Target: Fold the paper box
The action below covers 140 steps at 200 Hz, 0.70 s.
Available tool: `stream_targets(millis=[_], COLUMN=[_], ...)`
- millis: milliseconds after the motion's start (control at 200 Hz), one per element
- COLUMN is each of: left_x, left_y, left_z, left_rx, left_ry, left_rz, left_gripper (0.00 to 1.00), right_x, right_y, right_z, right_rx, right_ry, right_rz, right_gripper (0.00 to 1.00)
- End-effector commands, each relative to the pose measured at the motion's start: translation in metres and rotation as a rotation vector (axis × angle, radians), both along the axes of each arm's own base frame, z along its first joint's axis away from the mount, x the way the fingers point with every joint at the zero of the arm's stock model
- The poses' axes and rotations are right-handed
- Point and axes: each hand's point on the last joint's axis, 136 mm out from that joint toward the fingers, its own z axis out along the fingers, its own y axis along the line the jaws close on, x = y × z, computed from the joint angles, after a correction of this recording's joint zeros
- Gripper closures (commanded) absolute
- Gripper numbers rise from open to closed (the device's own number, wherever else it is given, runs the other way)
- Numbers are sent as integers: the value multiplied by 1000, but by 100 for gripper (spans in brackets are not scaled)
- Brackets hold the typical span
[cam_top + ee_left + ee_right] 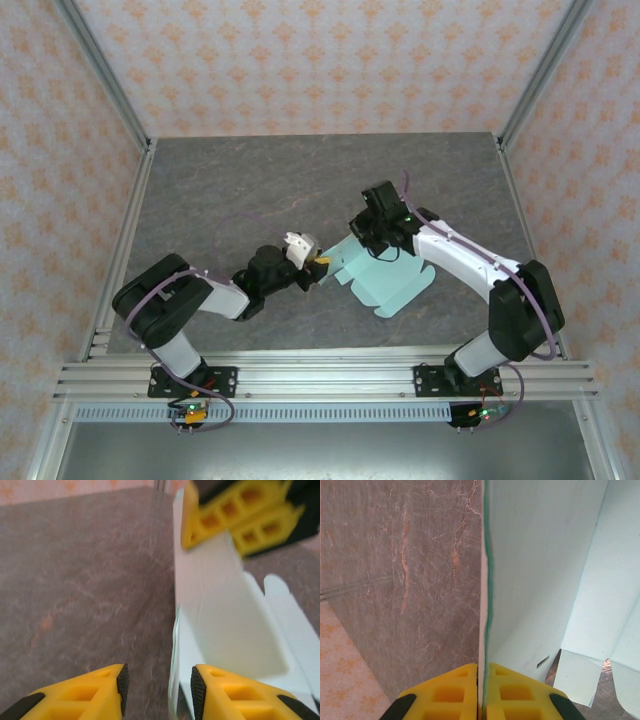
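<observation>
No text, label, brand, number or sign is legible to you on any surface. The paper box (385,285) presents plain pale card with no printing. The wall (300,60) carries a repeating ornament, which is a pattern and not lettering.

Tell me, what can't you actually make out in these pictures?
- Top view: the paper box corner beneath the right gripper is hidden by that gripper.
- Left wrist view: the right gripper's fingers are blurred and cut off by the top edge.
- Left wrist view: whether the open left gripper touches the card edge in its gap is unclear; the bottom edge cuts it off.
- Right wrist view: the box runs off the top and right edges.
</observation>
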Motion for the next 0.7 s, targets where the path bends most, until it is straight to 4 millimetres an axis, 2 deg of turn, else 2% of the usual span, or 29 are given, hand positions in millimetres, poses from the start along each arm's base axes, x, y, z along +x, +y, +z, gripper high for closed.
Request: stream_targets(millis=[0,185,225,370,576,696], left_x=[9,12,9,3,-4,-8], left_y=[-7,-20,-25,-39,-39,-32], left_z=[29,20,12,6,-6,2], left_rx=[-51,-48,-19,10,63,21], left_ry=[-36,-10,10,11,33,26], left_rz=[33,26,12,-22,-39,-14], left_gripper=[59,59,60,60,60,58], right_x=[-3,-6,-6,-4,0,3], right_y=[-3,-3,-3,-1,-2,-1], right_z=[-10,-10,-10,-4,3,3], right_rx=[-9,12,28,73,79,93], right_ry=[14,13,10,-12,-41,-76], right_rz=[-1,-15,-24,-52,-56,-56], right_gripper=[90,90,90,90,89,90])
